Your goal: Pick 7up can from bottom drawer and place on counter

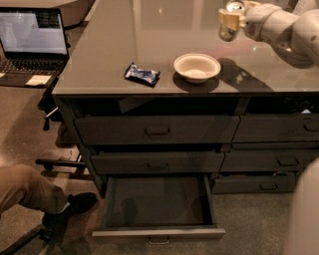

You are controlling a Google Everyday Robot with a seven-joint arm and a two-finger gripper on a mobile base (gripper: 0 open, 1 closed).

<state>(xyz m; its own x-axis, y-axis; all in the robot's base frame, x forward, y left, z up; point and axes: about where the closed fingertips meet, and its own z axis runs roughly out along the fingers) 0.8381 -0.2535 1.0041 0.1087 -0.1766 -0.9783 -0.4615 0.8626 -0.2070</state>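
Note:
My gripper (230,20) is at the upper right, above the counter (124,40), shut on the 7up can (233,14). The can shows its shiny metal top and hangs in the air behind and to the right of the white bowl (196,66). The white arm (284,30) runs off to the right. The bottom drawer (158,205) is pulled open at the lower middle, and its inside looks empty. Its small metal handle (158,241) shows at the front.
A dark blue snack wrapper (142,74) lies on the counter left of the bowl. Two shut drawers (157,130) sit above the open one. An open laptop (33,41) stands on a desk at the left. A person's leg and shoe (35,194) are at the lower left.

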